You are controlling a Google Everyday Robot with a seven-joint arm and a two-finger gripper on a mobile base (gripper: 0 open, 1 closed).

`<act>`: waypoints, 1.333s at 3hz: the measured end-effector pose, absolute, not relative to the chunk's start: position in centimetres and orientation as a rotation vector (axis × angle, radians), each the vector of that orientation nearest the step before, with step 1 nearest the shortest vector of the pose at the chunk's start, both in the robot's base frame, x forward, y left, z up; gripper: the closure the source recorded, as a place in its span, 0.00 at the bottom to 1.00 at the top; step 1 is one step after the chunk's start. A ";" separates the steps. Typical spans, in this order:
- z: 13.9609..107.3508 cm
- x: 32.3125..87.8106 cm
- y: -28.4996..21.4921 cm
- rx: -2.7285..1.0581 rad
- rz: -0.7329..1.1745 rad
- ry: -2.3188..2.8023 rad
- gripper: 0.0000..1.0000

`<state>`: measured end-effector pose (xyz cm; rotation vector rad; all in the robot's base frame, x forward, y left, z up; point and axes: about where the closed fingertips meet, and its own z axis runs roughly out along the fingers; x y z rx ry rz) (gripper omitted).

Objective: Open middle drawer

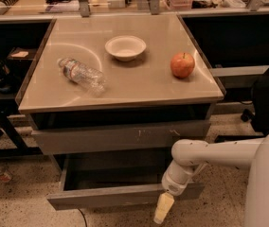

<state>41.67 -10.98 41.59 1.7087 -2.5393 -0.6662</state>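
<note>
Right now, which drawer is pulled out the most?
The middle drawer, the lower one, with its tray showing. The scratched drawer above hardly sticks out. The tool hangs by the open front's right end.
</note>
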 end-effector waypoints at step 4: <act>44.9 34.1 -13.6 1.484 -0.624 -2.611 0.00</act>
